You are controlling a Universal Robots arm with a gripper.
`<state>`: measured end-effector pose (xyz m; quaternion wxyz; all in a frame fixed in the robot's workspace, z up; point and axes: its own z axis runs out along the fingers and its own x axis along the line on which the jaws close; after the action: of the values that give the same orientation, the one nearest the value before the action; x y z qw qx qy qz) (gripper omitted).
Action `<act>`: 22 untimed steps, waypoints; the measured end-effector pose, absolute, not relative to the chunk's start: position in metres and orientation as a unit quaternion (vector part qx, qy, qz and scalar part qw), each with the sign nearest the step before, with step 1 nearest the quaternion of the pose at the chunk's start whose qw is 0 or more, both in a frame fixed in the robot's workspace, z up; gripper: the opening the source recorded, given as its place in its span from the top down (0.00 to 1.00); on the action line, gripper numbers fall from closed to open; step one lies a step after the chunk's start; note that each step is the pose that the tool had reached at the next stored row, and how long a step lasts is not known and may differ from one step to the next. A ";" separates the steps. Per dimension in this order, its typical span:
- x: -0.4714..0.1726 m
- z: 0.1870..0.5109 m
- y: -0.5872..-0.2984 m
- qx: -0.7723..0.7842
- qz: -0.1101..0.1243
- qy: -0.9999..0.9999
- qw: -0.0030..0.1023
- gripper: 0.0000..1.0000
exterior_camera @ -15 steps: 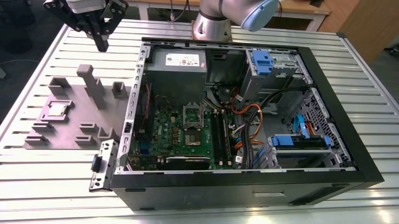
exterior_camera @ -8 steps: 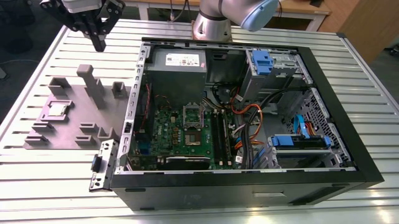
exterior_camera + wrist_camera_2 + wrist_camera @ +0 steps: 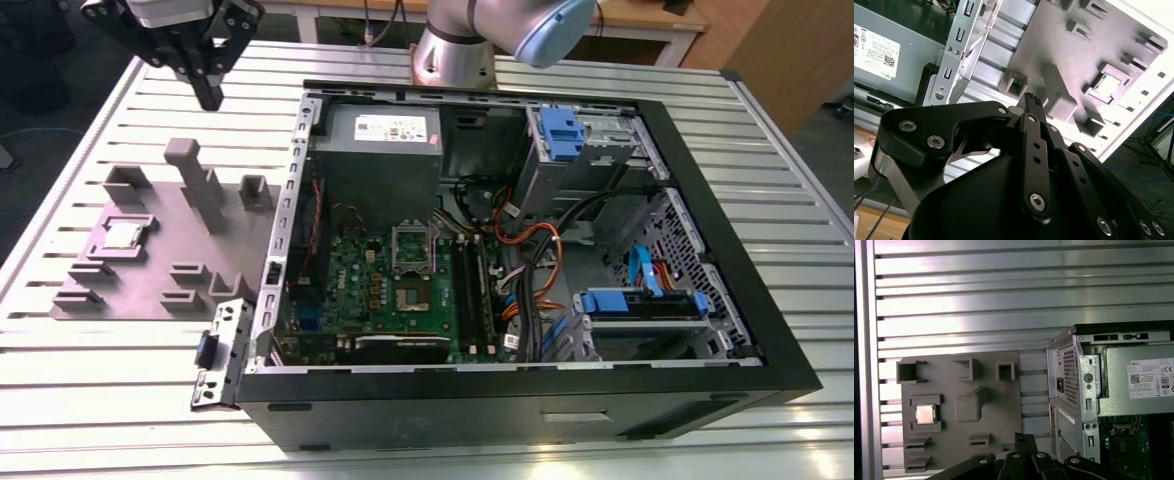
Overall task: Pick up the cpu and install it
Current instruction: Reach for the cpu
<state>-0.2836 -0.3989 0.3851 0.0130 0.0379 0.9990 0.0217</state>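
I had the gripper (image 3: pixel 210 98) hanging in the upper left of the exterior view, above the slatted aluminium table (image 3: pixel 120 390) and beyond the far edge of the grey fixture plate (image 3: pixel 147 285). Its fingers were drawn together to a single point with nothing between them; both wrist views showed the same pinched, empty tip (image 3: pixel 1030 100) (image 3: pixel 1024 438).

The cpu (image 3: pixel 124 234) lay flat in its square pocket on the plate, toward the exterior view's left and well apart from the gripper. I could see its bright metal top in both wrist views too (image 3: pixel 1108 86) (image 3: pixel 924 414). Nothing had been picked up yet.

My worry was the fit. The pocket walls hug the chip closely, so I judged that fingers coming down off-centre or too narrowly spread could land on the lid or the walls and tilt the chip instead of gripping its edges. A skewed hold would matter more at the socket frame (image 3: pixel 411 243) on the green motherboard (image 3: pixel 387 290), near the middle of the frame, where a crooked drop could damage the contacts.

Around that, the tall post (image 3: pixel 200 190) on the plate stood between the pocket and the open computer case (image 3: pixel 721 200), so a low sideways carry could clip it or the case's metal edge. Inside, the power supply (image 3: pixel 380 130) sat just beyond the socket, and orange cables (image 3: pixel 534 240) draped to its right, near but not over it.
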 end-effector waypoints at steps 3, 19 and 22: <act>-0.284 0.385 -0.399 0.038 0.022 0.999 0.013 0.90; -0.291 0.385 -0.399 0.038 0.022 0.999 0.013 0.90; -0.292 0.385 -0.399 0.038 0.022 0.999 0.013 0.90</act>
<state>-0.2918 -0.3989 0.3849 0.0130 0.0379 0.9990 0.0217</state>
